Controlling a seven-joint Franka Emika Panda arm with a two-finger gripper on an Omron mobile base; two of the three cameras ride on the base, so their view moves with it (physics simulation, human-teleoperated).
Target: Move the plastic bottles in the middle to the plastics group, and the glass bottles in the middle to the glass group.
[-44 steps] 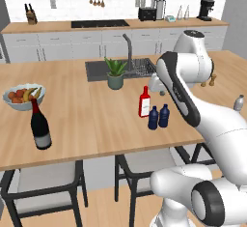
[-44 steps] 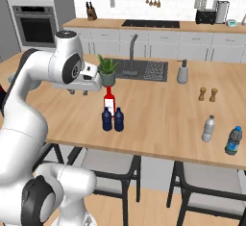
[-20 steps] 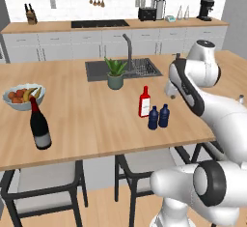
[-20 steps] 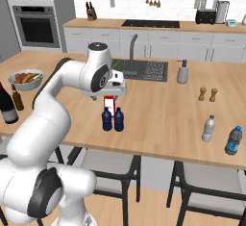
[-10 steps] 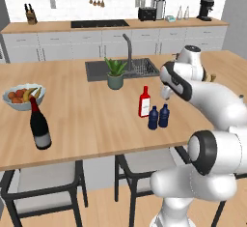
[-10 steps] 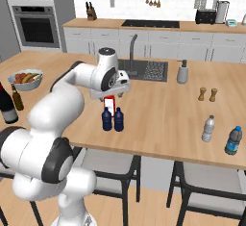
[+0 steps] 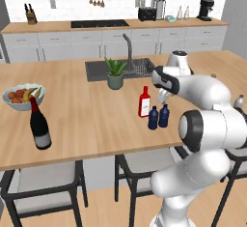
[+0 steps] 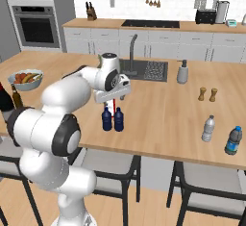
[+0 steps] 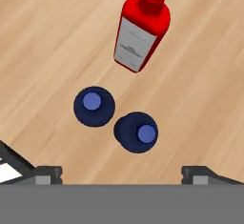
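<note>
Two small navy plastic bottles (image 7: 153,118) (image 7: 164,116) stand side by side in the middle of the island, and the slim red glass bottle (image 7: 144,102) is just behind them. My gripper (image 7: 161,94) hangs open just above this cluster, holding nothing. The hand view looks straight down on both blue caps (image 9: 94,106) (image 9: 137,132) and the red bottle (image 9: 138,37), with the gripper (image 9: 123,174) spread wide. The dark wine bottle (image 7: 39,124) of the glass group stands far left. The pale grey bottle (image 8: 208,129) of the plastics group stands far right.
A fruit bowl (image 7: 23,95) sits behind the wine bottle. A potted plant (image 7: 115,74) and the sink (image 7: 123,69) lie behind the cluster. A soap dispenser (image 8: 182,72), two shakers (image 8: 207,94) and a blue-labelled bottle (image 8: 234,140) stand on the right side.
The arm has swung in from the left and come down over the bottle cluster. The gripper has stayed open and no bottle has moved.
</note>
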